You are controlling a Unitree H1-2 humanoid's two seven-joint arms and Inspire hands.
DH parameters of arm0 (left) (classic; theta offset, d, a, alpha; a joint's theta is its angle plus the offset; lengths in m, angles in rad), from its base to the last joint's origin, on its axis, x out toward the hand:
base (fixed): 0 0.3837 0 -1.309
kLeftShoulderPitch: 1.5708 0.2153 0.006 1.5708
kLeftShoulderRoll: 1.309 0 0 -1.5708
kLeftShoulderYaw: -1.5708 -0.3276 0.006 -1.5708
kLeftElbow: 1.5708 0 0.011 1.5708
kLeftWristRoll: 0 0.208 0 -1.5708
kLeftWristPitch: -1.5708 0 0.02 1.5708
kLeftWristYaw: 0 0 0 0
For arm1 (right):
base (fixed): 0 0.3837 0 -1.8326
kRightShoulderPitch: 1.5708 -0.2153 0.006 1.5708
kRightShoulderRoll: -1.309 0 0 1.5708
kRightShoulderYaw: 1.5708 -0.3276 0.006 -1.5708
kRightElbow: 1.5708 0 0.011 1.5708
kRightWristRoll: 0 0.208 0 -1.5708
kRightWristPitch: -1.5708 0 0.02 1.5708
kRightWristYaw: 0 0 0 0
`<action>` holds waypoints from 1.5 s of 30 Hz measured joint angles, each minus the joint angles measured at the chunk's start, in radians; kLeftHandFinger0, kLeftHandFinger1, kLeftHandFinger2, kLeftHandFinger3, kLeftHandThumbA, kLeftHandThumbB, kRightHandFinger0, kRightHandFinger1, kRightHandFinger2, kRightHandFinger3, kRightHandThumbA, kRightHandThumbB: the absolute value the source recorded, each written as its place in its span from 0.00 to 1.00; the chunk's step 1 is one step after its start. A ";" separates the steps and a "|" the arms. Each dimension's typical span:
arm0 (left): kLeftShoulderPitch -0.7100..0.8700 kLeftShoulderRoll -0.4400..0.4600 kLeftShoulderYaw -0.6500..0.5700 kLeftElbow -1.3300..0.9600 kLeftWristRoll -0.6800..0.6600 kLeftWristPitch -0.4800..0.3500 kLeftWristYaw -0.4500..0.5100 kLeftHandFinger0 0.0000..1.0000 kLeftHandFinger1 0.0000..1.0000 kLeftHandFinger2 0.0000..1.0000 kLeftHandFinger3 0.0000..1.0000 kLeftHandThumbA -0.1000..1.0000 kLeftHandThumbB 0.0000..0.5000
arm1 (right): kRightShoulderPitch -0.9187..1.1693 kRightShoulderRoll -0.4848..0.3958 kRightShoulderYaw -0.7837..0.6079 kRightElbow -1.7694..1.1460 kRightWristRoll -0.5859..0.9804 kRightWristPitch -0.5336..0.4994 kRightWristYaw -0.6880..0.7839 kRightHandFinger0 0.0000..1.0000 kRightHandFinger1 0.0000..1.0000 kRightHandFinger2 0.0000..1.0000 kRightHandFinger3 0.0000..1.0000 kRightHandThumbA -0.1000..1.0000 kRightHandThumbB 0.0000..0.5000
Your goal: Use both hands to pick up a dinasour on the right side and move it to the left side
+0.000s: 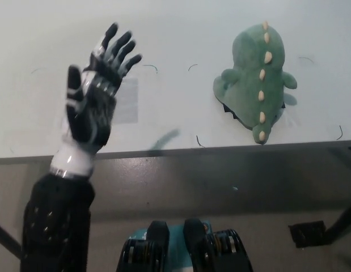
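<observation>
Left hand (91, 96) up over the table (181, 25), palm showing, fingers (119, 48) spread wide apart. Nothing held in it. Arm coming up from the bottom corner on the same side, black sleeve below a white wrist.

Green dinosaur (256, 82) lying on the table, well apart from the hand, far off on its right side. Not touching the hand at all. Head pointing away from the robot, tail tip near the table's near edge. A row of pale spikes down its back. Small arms sticking out on both sides.

Grey square patch (129, 101) on the table, partly hidden behind the hand. Thin dark curved marks (151, 67) on the table between hand and dinosaur.

No right hand in view.
</observation>
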 measured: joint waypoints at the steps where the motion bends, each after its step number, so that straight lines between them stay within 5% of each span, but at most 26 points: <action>1: -0.008 -0.003 -0.001 0.004 0.003 0.002 0.000 1.00 1.00 1.00 1.00 1.00 0.86 | -0.007 0.000 0.000 0.000 0.000 0.005 -0.003 1.00 1.00 1.00 1.00 0.97 0.52; 15: -0.182 -0.042 0.001 0.204 0.036 0.023 0.016 1.00 1.00 1.00 1.00 1.00 0.65 | -0.105 -0.002 0.006 0.039 -0.041 0.070 -0.029 1.00 1.00 1.00 1.00 0.98 0.49; 26: -0.214 -0.050 0.001 0.383 0.052 0.000 0.016 1.00 1.00 1.00 1.00 1.00 0.74 | -0.175 -0.002 0.015 0.090 -0.085 0.123 -0.056 1.00 1.00 1.00 1.00 1.00 0.35; 38: -0.198 -0.095 -0.012 0.475 0.064 0.000 0.016 1.00 1.00 1.00 1.00 1.00 0.68 | -0.169 -0.001 0.016 0.108 -0.107 0.163 -0.063 1.00 1.00 1.00 1.00 1.00 0.33; 45: -0.266 -0.101 -0.025 0.577 0.088 0.000 0.016 1.00 1.00 1.00 1.00 1.00 0.75 | -0.212 -0.003 0.032 0.177 -0.132 0.187 -0.065 1.00 1.00 1.00 1.00 1.00 0.11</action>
